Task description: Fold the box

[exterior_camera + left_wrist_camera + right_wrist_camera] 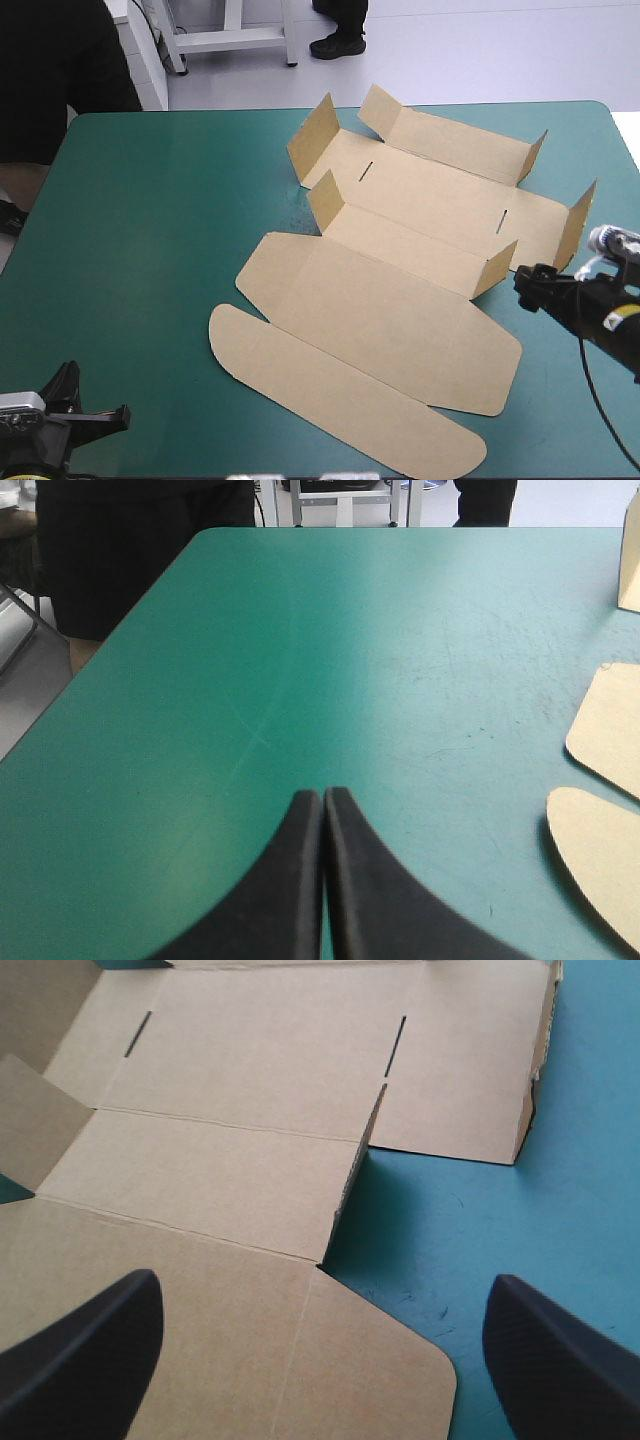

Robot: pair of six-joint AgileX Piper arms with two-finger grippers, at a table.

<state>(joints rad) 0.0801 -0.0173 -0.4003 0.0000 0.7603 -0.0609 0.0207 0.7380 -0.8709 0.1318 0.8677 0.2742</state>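
The left fingers (pixel 290 880) are pressed together with nothing between them, over the bare teal-green surface (pixel 300 660) near its near left corner. The right fingers (pixel 90 1360) are spread wide apart by the right edge, one over the brown box (pixel 250 1160) and one over the surface. The box is laid open on the right half, mostly flat, with small side flaps stood up.
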